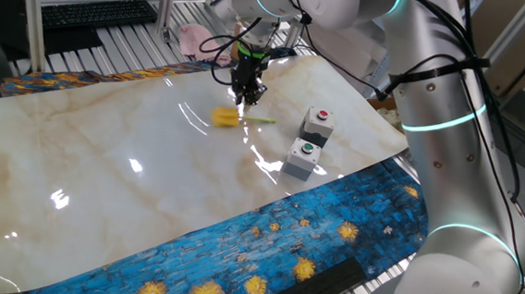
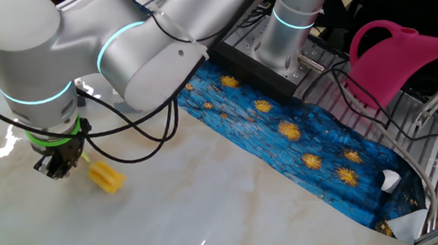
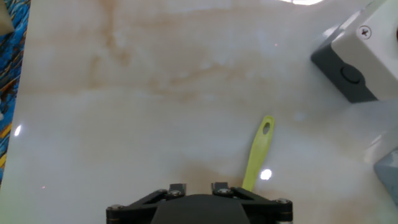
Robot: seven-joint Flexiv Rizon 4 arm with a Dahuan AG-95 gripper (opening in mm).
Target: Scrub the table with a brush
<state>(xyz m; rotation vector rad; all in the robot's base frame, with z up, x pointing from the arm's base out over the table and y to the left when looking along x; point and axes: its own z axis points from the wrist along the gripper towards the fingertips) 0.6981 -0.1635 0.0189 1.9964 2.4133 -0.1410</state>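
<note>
The brush lies flat on the glossy cream marble table (image 1: 103, 173), its yellow head (image 1: 226, 118) to the left and its thin yellow-green handle (image 1: 262, 121) pointing right. My gripper (image 1: 248, 96) points straight down just behind the brush, close to where head meets handle. In the other fixed view the gripper (image 2: 55, 166) stands right beside the brush head (image 2: 107, 178), and the handle is partly hidden. The hand view shows the handle (image 3: 258, 152) running under the right side of the gripper housing (image 3: 199, 208). The fingertips show at the bottom of that frame, but I cannot see whether they touch the brush.
Two grey button boxes stand right of the brush, one with a red button (image 1: 317, 125) and one with a green button (image 1: 302, 158). A blue cloth with yellow swirls (image 1: 312, 234) lies under the table's near edge. A pink watering can (image 2: 405, 60) stands beyond the cloth.
</note>
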